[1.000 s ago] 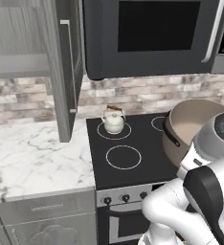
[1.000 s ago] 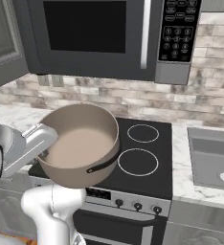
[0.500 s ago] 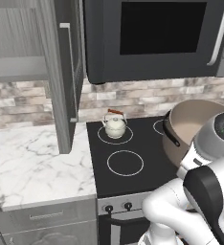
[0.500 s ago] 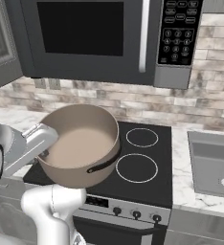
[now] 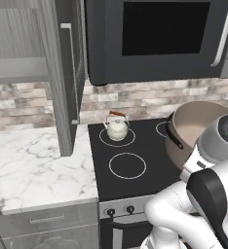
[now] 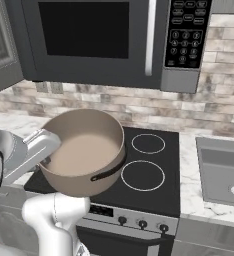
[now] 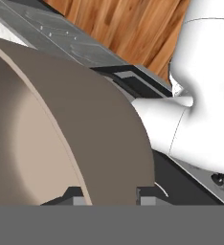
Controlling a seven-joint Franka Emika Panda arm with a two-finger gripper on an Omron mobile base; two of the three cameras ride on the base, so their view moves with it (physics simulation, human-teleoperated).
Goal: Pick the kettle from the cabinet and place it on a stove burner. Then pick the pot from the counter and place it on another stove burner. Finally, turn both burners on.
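Hand view: gripper (image 7: 109, 197) clamps the taupe pot's (image 7: 61, 129) rim; the stove edge and wooden floor lie beyond it.

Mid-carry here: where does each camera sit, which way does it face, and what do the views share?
Left base view: behind-left of the arm, facing the cooktop, kettle and cabinet; arm lower right.
Right base view: behind-right, facing the cooktop and microwave; arm lower left.
Hand view: on the hand, along the gripper clamping the pot wall.
All share the pot.
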